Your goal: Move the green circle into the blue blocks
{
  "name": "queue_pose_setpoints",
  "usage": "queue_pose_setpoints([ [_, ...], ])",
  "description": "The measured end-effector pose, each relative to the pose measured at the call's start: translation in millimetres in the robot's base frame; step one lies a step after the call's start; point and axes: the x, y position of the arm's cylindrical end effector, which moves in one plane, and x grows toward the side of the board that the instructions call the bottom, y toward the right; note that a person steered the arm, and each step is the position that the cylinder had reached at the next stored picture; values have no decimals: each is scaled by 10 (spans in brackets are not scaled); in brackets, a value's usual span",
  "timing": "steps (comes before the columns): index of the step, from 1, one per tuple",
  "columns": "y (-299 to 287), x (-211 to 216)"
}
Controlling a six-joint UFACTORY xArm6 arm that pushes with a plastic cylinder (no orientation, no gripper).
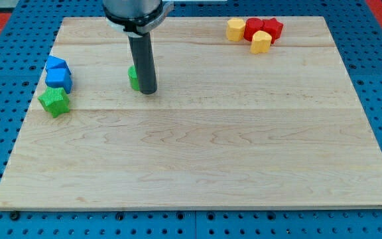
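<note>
The green circle (132,78) sits mostly hidden behind my rod, with my tip (148,91) touching its right side; I have no jaws to open or close, only this rod end pressing against it. The blue blocks (58,73), two of them stacked close, lie well to the circle's left, with a green star (54,101) just below them. I judge a steady leftward push, centred on the circle, should keep it from slipping toward the star.
</note>
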Motion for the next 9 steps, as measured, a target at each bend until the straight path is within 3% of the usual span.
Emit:
queue_pose_setpoints([
  [5,-33,-671],
  [9,-1432,-1054],
])
